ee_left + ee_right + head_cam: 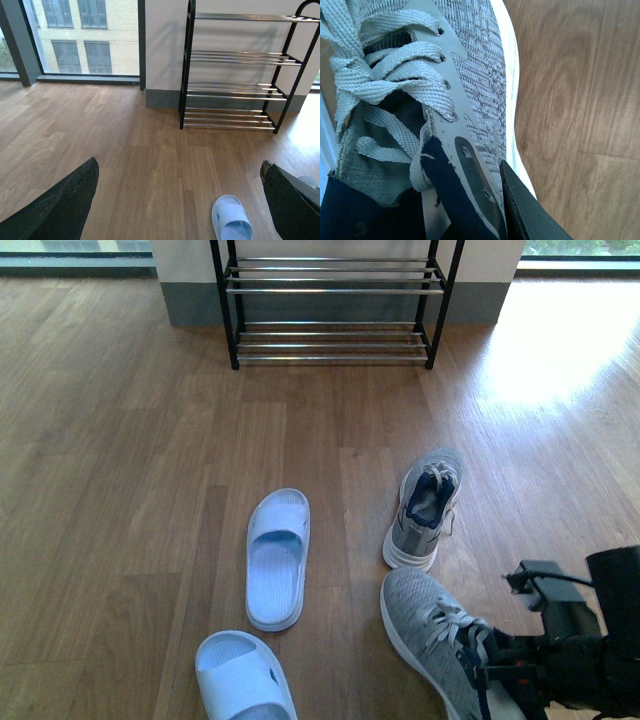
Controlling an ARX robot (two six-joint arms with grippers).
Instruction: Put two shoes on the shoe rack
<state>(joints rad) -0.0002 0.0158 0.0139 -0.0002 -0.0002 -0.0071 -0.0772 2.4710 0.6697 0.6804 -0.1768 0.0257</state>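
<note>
The left hand (178, 165) hangs free, its two dark fingers (60, 205) spread wide apart. The right arm (590, 630) reaches in low. The right hand (492, 672) is down at the gray sneaker (430, 630), one finger (530, 212) against its outer side and the other hidden.

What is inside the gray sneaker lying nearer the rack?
Gray sneaker: dark navy lining shows through its opening, nothing else. Its toe end is hidden under the knit upper.

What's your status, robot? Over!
Left gripper open, empty. Right gripper at collar of near sneaker, grip unclear. Far sneaker also on floor; shoe rack holds neither. Pale blue slides lie left of the path.
</note>
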